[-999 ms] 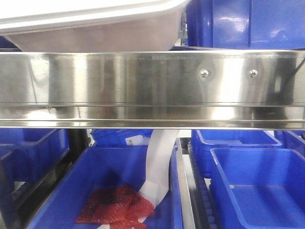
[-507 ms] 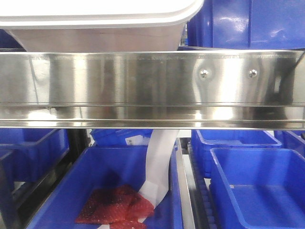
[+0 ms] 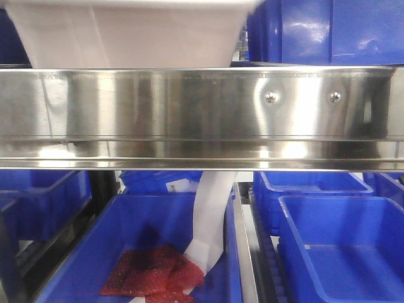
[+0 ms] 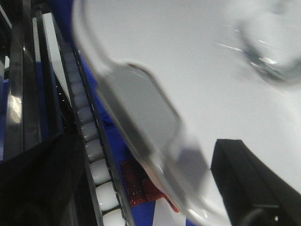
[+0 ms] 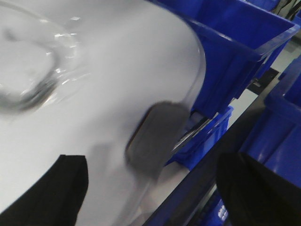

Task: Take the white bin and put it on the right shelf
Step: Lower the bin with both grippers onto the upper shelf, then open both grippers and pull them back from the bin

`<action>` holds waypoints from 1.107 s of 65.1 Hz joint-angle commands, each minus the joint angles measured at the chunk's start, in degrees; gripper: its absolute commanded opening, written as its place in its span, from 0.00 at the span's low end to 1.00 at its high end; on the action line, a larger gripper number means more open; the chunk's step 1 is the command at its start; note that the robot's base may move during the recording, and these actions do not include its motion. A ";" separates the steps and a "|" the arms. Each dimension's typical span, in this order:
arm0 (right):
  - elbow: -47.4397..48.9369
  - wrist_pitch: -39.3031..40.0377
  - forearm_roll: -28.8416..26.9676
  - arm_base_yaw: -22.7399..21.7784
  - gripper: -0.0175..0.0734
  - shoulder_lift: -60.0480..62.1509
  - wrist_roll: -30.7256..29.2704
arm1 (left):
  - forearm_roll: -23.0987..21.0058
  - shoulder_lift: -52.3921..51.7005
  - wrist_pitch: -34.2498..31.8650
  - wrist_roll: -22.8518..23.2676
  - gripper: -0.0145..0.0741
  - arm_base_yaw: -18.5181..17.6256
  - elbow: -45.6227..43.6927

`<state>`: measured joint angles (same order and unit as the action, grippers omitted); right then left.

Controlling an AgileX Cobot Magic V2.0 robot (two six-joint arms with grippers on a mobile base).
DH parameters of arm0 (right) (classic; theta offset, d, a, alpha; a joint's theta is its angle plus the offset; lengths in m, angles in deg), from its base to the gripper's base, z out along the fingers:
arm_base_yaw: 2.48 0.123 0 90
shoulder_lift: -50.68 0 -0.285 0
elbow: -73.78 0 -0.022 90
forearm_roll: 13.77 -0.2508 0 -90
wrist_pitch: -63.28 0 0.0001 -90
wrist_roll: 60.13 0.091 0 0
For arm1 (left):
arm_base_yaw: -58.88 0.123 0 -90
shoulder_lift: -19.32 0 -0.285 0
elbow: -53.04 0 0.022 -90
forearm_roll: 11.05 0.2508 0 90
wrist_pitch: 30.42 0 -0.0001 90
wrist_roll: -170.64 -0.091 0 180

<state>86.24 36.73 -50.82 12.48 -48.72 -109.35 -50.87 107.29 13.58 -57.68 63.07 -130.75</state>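
Note:
The white bin (image 3: 126, 38) hangs at the top left of the front view, just above the right shelf's shiny front rail (image 3: 189, 113); its rim is cut off by the frame's top. In the left wrist view the bin's lid (image 4: 188, 70) and grey edge tab (image 4: 136, 113) run between the two black fingers of my left gripper (image 4: 150, 157), which is open around the rim. On the right wrist view my right gripper (image 5: 150, 162) straddles the bin's opposite edge (image 5: 94, 94) and grey tab (image 5: 155, 136) the same way. Both wrist views are blurred.
Blue crates (image 3: 328, 28) stand on the shelf just right of the bin, also beside it in the right wrist view (image 5: 235, 52). Under the rail lie more blue crates (image 3: 341, 252), one holding red mesh (image 3: 154, 274) and a white strip (image 3: 211, 214). White rollers (image 4: 89, 141) run lower left.
The white bin has risen and levelled; its rim, visible at the top before, has gone out of the frame. The shelf and the crates have not moved.

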 commanded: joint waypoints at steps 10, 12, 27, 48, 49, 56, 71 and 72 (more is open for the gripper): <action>2.12 3.92 -3.05 -0.33 0.89 5.56 -0.32 | -2.47 -5.11 -2.95 0.06 0.57 -0.28 -1.99; 2.12 3.51 -3.88 -0.33 0.87 6.25 -0.04 | -2.76 -5.77 -2.25 0.34 0.55 -0.28 -1.99; 2.12 0.18 -10.97 -0.33 0.37 12.48 0.39 | -3.69 -12.98 2.55 1.74 0.20 -0.28 -1.99; -12.47 5.08 -12.63 -0.33 0.28 28.80 4.06 | 2.01 -24.82 7.20 9.25 0.03 -0.28 2.92; -13.78 5.95 -12.63 -0.33 0.28 29.76 4.06 | 2.74 -25.90 6.84 10.27 0.03 -0.28 3.79; -26.00 13.57 -13.95 -0.33 0.28 39.03 4.11 | 4.04 -32.66 1.77 13.47 0.03 -0.28 13.85; -49.29 23.68 -20.84 -0.33 0.28 58.51 4.11 | 3.66 -47.48 -9.76 19.45 0.03 -0.28 34.27; -50.41 23.85 -21.27 -0.33 0.28 59.60 4.11 | 3.54 -48.24 -10.23 19.45 0.03 -0.28 35.06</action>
<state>39.13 55.11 -69.06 12.48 5.32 -105.29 -45.04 62.37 11.11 -39.70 63.07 -97.97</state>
